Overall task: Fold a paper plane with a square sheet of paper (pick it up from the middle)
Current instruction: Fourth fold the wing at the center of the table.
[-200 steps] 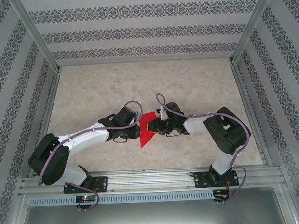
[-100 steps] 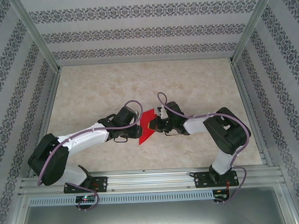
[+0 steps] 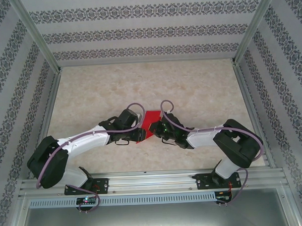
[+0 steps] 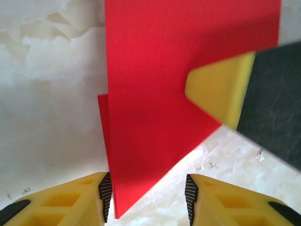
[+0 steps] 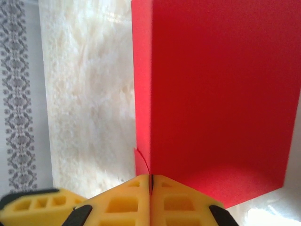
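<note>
"Two grippers nose to nose, top cam. Where's the red sheet (image 3: 152, 116)?"

"Between them, approx. mid-table (image 3: 190, 87), nearer our front edge. Its pointed end faces the left gripper (image 3: 140, 129)."

"Right gripper (image 3: 152, 128), status?"

"Clenched on the red sheet (image 5: 211, 94). On the right wrist cam the right gripper (image 5: 150, 182) has both yellow fingers pressed together, w/ the paper's edge nipped in the seam."

"And the left?"

"Released. On the left wrist cam the left gripper (image 4: 147, 190) has its fingers apart. The red sheet (image 4: 155, 84) has its point lying in the gap, w/ bare table showing next to one pad. The other pad sits just beside the paper; we can't tell if it touches."

"Anything else?"

"The right gripper's yellow fingertip (image 4: 218, 89) lies against the sheet's face. We also see a 2nd layer peeking out along one edge."
</note>
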